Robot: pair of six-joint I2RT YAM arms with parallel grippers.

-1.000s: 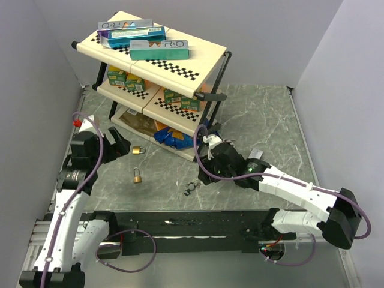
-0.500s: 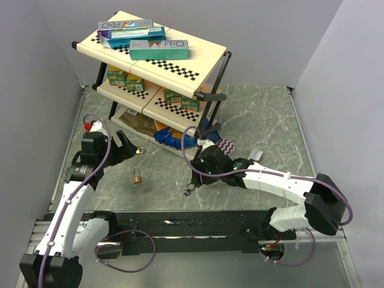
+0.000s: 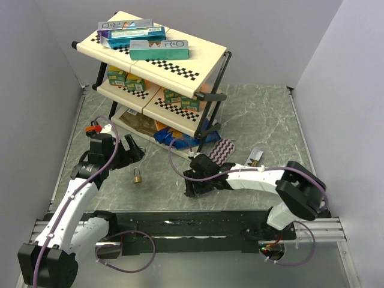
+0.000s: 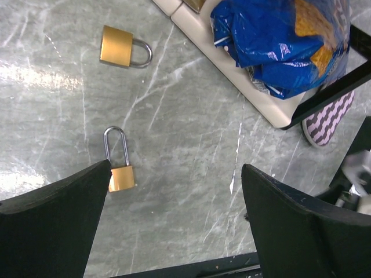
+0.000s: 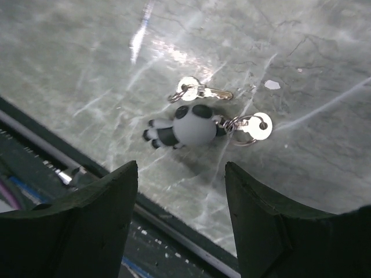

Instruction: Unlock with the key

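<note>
- Right pincer (image 5: 181, 174) — jaws apart, holding nothing; the keys (image 5: 200, 91) and their panda fob (image 5: 188, 127) lie on the tabletop (image 5: 87, 58) just ahead of its tips.
- Left pincer (image 4: 174, 174) — jaws wide apart, empty; a padlock (image 4: 120, 174) lies just beside one fingertip (image 4: 87, 185), a second padlock (image 4: 119, 47) farther ahead.

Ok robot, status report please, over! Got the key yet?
Right gripper open above panda key ring, not gripped yet. Left gripper open over one padlock. Nothing in the way.
</note>
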